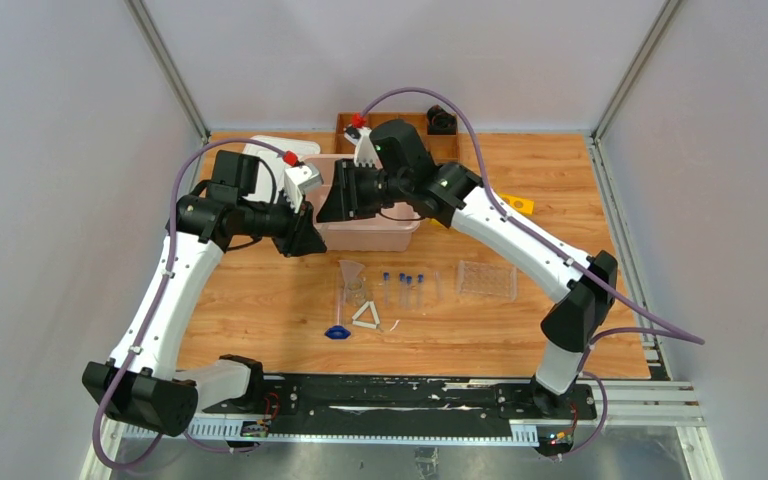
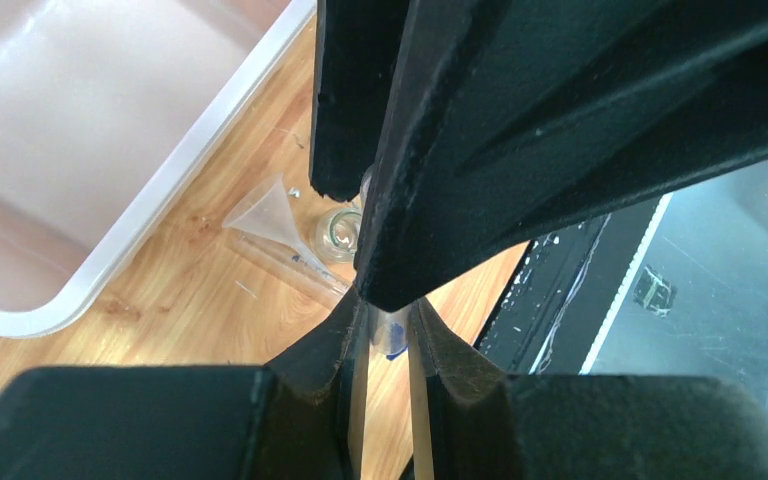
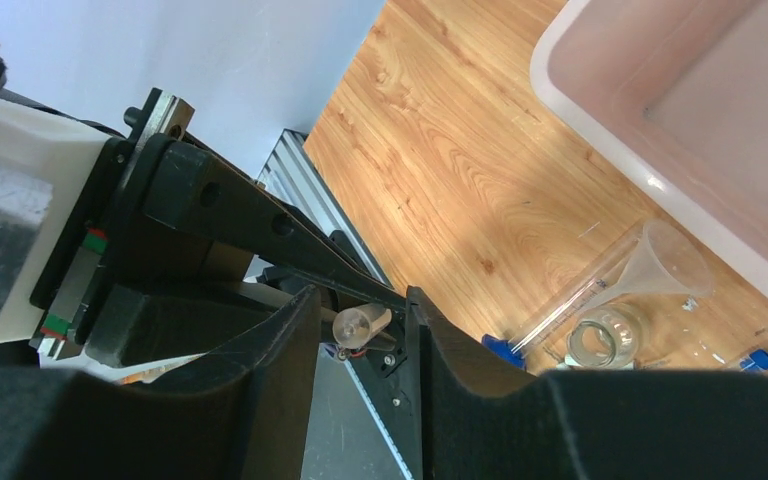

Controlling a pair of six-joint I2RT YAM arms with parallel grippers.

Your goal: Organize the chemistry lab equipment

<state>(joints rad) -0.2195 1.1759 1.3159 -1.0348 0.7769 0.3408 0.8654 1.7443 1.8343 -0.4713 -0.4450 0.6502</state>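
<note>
Two grippers nose to nose, raised well above the table (image 1: 260,310) by the left end of the pink bin (image 1: 370,238). My left gripper (image 2: 388,315) is nearly closed, pinching a small clear tube (image 3: 360,325) between its fingertips, and I can see the tube's round end poking out in the right wrist view. My right gripper (image 3: 360,300) straddles that same tube with its jaws partly apart, not pressing on it as far as I can see, so it has hold of nothing. Down on the wood, the other lab gear lies in front of the bin. I see the glass funnel (image 1: 352,272) on its side and the blue-capped tubes (image 1: 405,288) just to its right. The clear rack (image 1: 486,280) is further right, and the white triangle (image 1: 366,315) and little blue piece (image 1: 337,332) are nearer my bases.
</note>
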